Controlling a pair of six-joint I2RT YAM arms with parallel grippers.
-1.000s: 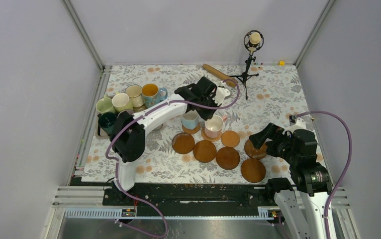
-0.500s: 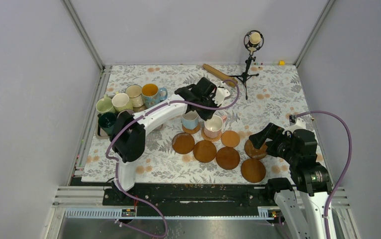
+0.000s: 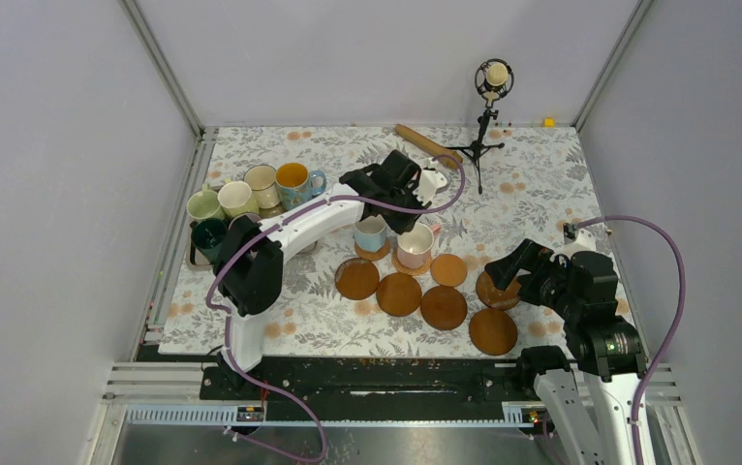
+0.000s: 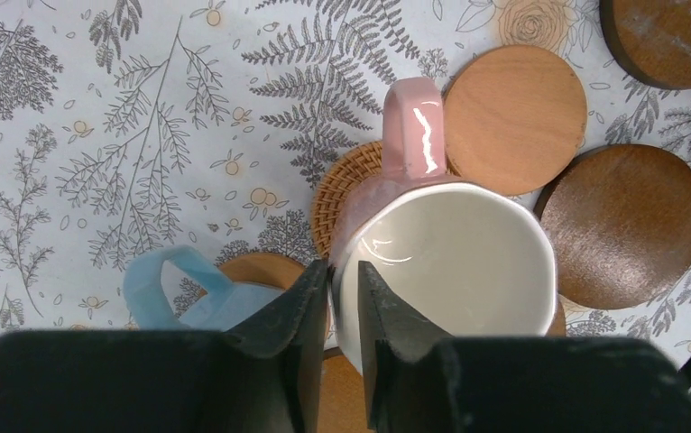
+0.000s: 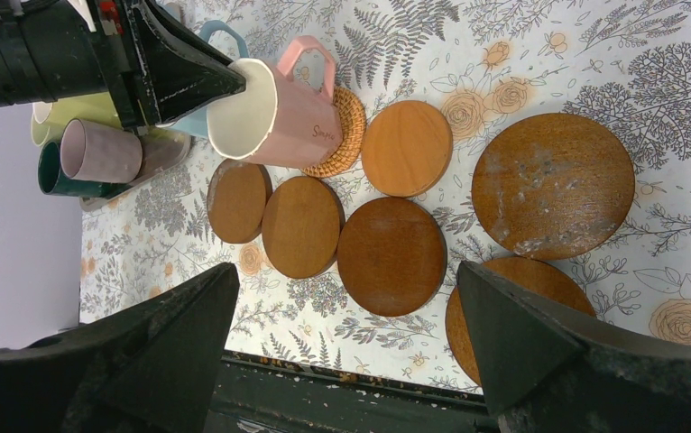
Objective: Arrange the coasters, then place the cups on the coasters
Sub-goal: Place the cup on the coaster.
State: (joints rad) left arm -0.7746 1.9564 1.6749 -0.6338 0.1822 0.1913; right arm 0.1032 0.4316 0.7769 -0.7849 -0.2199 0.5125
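A pink cup (image 3: 416,242) (image 4: 450,262) stands on a woven coaster (image 4: 342,194) near mid-table. My left gripper (image 3: 401,218) (image 4: 343,280) straddles its rim, one finger inside and one outside, jaws only slightly apart. A light blue cup (image 3: 370,232) (image 4: 170,289) sits on a tan coaster just left of it. Several bare brown coasters (image 3: 398,294) (image 5: 391,253) lie in a loose arc in front. My right gripper (image 3: 508,271) (image 5: 346,271) hovers wide open above the right-hand coasters (image 3: 493,331), holding nothing.
Several more cups (image 3: 241,199) cluster at the far left on a silvery tray (image 3: 193,257). A microphone on a tripod (image 3: 488,116) and a wooden stick (image 3: 420,140) stand at the back. The table's front edge (image 5: 324,379) is close beneath the right gripper.
Neither arm has visibly moved in the top view, and the cups and coasters lie as before.
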